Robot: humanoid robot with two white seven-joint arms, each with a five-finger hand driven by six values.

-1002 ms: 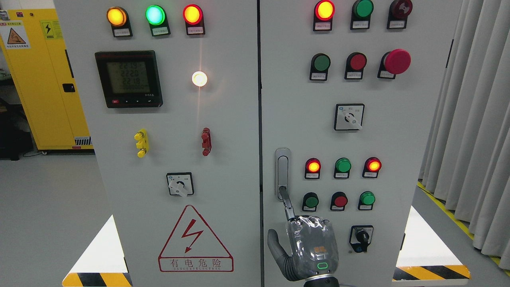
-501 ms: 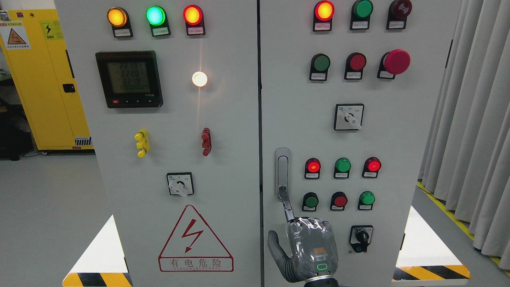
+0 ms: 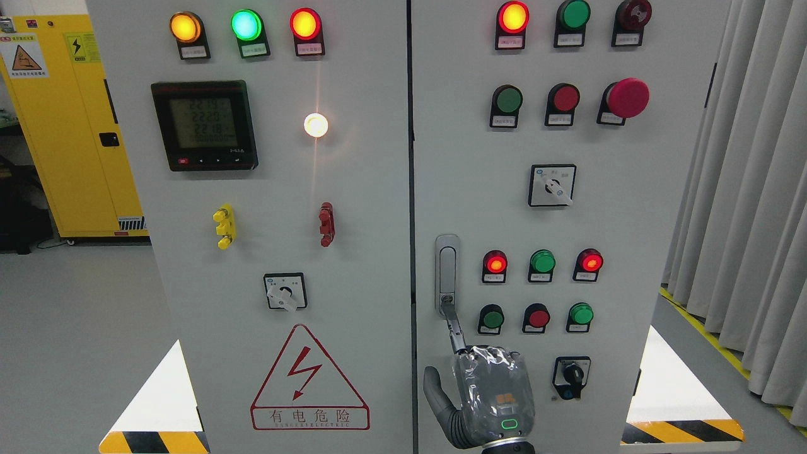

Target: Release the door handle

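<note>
The silver door handle stands upright in its recess on the left edge of the right cabinet door. My right hand, its back wrapped in clear plastic, rises from the bottom edge just below the handle. Its index finger points straight up, with the tip touching the handle's lower end. The thumb sticks out to the left and nothing is grasped. The other fingers are hidden behind the hand. The left arm does not show.
Coloured lamps and push buttons sit right of the handle, with a black rotary switch beside my hand. A meter and warning triangle are on the left door. A yellow cabinet stands far left, curtains right.
My right hand has sunk slightly, and the index fingertip has slid a little down the handle's lower end. The door and handle have not moved.
</note>
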